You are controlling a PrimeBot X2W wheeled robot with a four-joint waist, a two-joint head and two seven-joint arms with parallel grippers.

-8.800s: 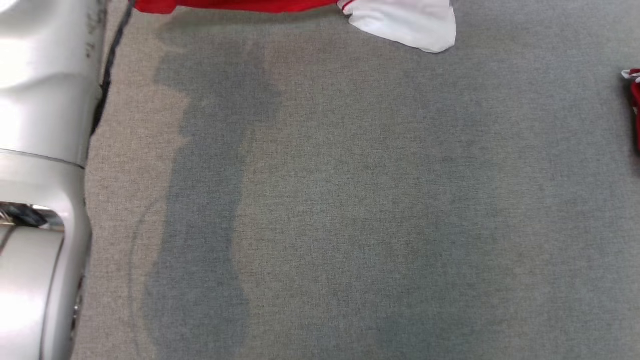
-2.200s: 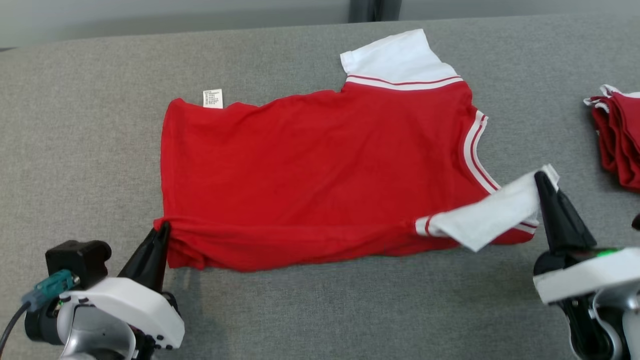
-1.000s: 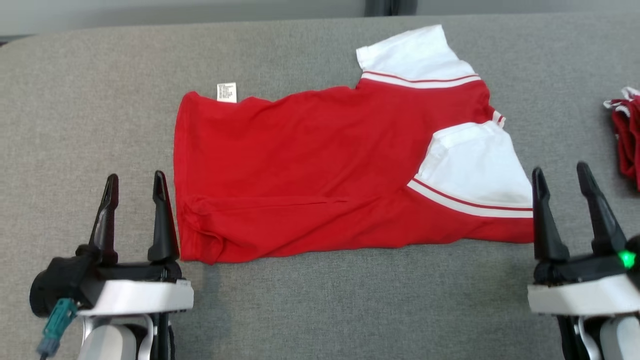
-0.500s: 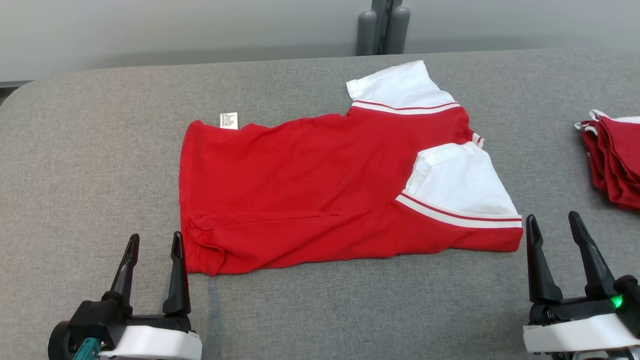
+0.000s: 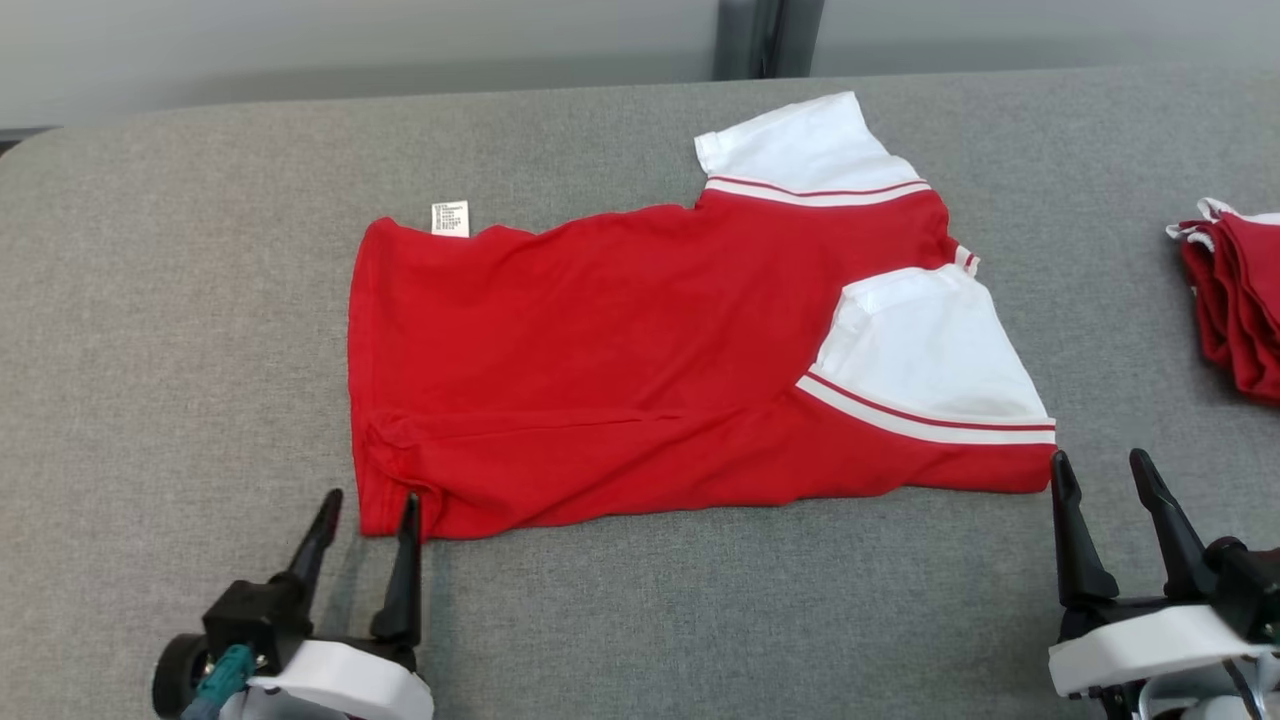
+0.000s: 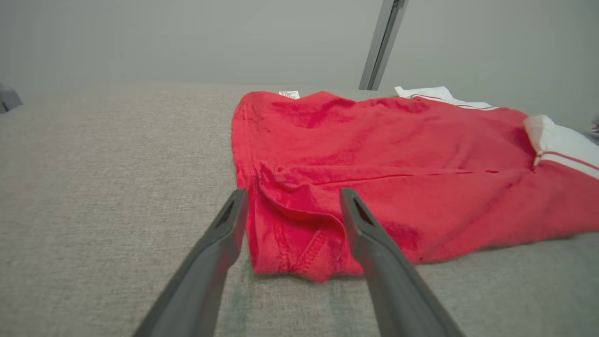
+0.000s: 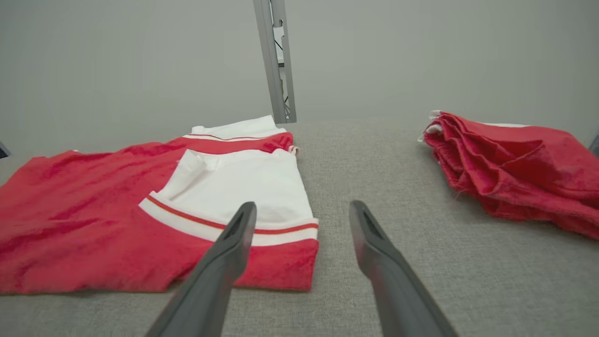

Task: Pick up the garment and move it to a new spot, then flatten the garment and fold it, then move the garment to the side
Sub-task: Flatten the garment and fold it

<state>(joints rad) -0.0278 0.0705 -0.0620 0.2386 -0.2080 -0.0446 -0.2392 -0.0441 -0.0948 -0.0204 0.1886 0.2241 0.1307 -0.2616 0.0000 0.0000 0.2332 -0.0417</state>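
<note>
In the head view, a red shirt with white sleeves lies spread near the middle of the grey table. The near sleeve is folded inward and lies on the red body. The far sleeve lies flat at the back edge of the shirt. A small white label sticks out at the far left corner. The left gripper is at the near left corner of the shirt, open and holding nothing. One fingertip overlaps the hem, but I cannot tell if it touches. The right gripper is just beside the near right corner, also open and holding nothing. A pile of red clothes lies well apart, at the right edge of the table.

In the left wrist view, the two fingers stand wide apart, and the creased near left corner of the shirt shows between them, resting on the table.

In the right wrist view, the fingers are also apart, with part of the shirt and some bare table showing between them. The near right corner of the shirt, with the folded sleeve, is beside the left finger of that view. The pile of red clothes lies on the right side. A metal post stands behind the table.
</note>
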